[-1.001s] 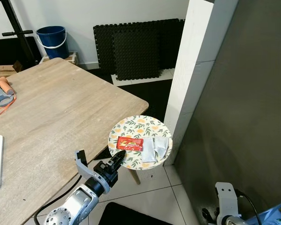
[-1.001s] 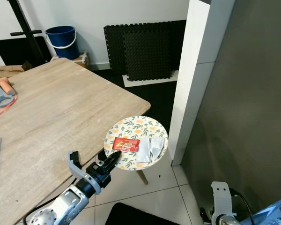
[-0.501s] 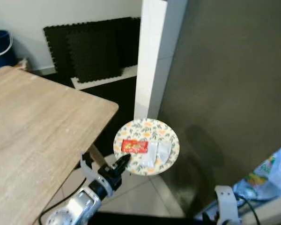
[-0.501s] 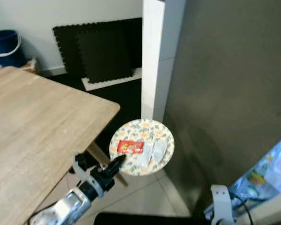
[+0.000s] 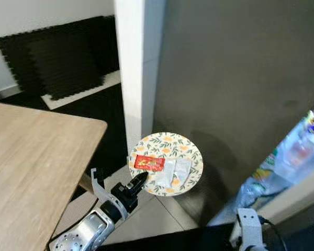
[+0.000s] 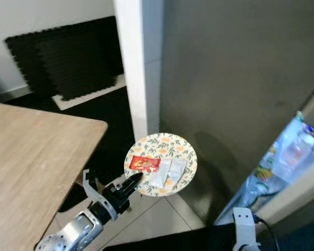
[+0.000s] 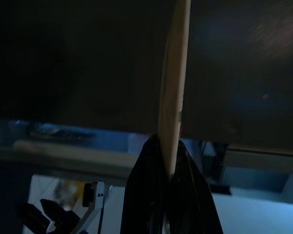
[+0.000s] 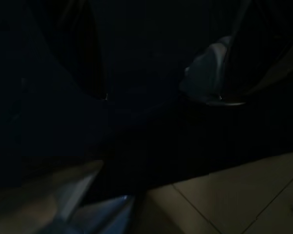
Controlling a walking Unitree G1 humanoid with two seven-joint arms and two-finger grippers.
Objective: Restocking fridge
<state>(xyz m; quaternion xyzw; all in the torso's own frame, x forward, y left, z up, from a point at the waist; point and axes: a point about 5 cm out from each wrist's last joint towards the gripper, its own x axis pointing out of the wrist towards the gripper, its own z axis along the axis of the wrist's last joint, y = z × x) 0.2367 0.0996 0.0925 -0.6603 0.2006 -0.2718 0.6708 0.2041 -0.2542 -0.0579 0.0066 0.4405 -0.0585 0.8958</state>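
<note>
Fingers of the left gripper [image 5: 137, 182] are clamped on the near-left rim of a floral plate [image 5: 186, 147], holding it roughly level out in front of the robot; on the plate lie a red sachet [image 5: 149, 163] toward the left and two clear sachets [image 5: 174, 171] just right of it, their long axes running near to far; the wooden table [image 5: 31, 157] lies off to the left, well apart from the plate; a white pillar [image 5: 133, 63] stands beyond it, with a dark grey fridge door [image 5: 230, 73] filling the far right.

What the coming move turns on, as I judge it: the lit fridge interior [image 5: 298, 157], with bottles and packets on its shelves, opens to the right of the plate, so the plate has to travel rightward, and the left arm carries it across the body; the right arm [image 5: 247, 230] sits low at the near right, nearer the fridge, and whether its fingers are apart or together I cannot tell.

The left wrist view gives the plate edge-on, a thin pale line pinched between the two black fingers [image 7: 144, 190], confirming the grip; the right wrist view is too dark to read.
</note>
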